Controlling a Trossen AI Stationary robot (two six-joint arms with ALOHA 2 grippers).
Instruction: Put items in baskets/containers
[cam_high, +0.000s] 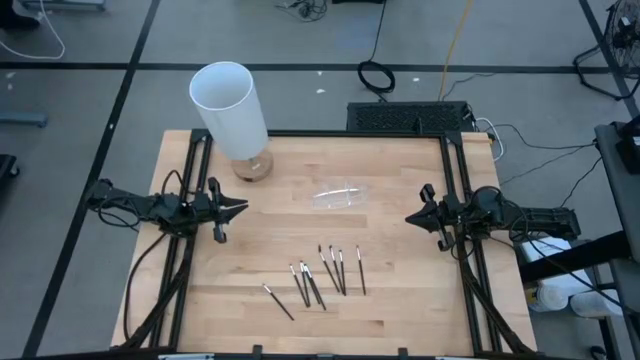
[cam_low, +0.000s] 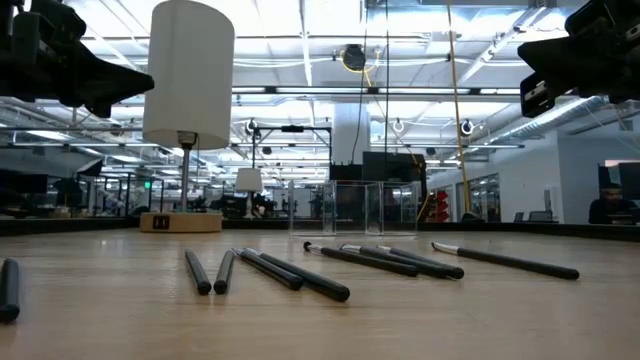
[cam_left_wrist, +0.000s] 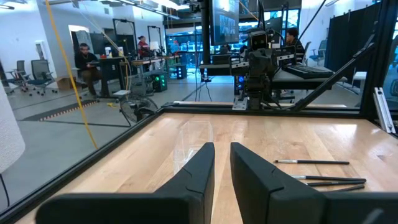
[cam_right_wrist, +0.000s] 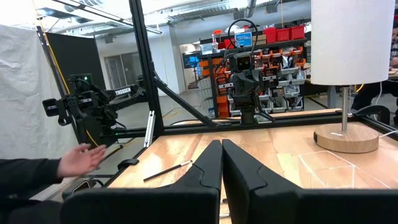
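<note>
High view: 7 brushes (cam_high: 322, 275), 1 clear tray (cam_high: 341, 194); left tool part open, right clenched, both empty.

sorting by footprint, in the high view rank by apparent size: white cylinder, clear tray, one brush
1. white cylinder, though it stands nearer the camera
2. clear tray
3. one brush, thinnest by far

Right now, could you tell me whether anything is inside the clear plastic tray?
The clear tray looks empty; only wood shows through its walls. All the brushes lie on the table nearer the front edge. Both grippers, left and right, wait at the sides.
</note>
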